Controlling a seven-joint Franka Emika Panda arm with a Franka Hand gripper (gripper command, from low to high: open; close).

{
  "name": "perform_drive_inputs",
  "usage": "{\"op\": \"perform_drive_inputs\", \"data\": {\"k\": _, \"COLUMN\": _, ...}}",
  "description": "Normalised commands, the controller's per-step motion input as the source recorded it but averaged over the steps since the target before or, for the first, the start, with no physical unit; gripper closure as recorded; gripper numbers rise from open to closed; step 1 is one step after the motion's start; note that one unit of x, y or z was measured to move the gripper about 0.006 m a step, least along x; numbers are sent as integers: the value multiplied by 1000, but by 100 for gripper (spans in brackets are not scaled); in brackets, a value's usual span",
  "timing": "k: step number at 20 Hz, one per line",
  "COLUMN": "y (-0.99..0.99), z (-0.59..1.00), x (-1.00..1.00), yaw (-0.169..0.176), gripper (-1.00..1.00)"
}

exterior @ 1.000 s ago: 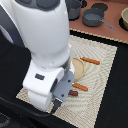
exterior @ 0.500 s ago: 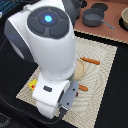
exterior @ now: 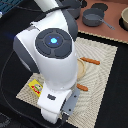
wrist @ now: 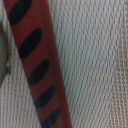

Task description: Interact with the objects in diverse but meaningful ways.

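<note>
Fingers out of sight; striped sausage (wrist: 37, 70) fills wrist view

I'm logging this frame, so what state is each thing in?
sausage: lying flat on the woven mat, close under the wrist camera.
second sausage: lying flat on the mat.
yellow packet: flat at the mat's edge.
grey pot: upright, off the mat.
end effector: fingers hidden, state unclear.

White arm (exterior: 52, 60) bent low, wrist pointing down — claw itself hidden from sight.
</note>
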Motion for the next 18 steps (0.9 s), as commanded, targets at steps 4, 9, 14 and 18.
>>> {"op": "perform_drive_inputs", "data": {"k": 4, "y": 0, "z": -126, "x": 416, "yaw": 6, "gripper": 100}}
{"op": "perform_drive_inputs", "data": {"k": 9, "y": 0, "z": -20, "x": 463, "yaw": 12, "gripper": 100}}
{"op": "perform_drive_inputs", "data": {"k": 14, "y": 70, "z": 681, "x": 183, "yaw": 78, "gripper": 100}}
{"op": "perform_drive_inputs", "data": {"k": 18, "y": 433, "z": 1000, "x": 227, "yaw": 128, "gripper": 100}}
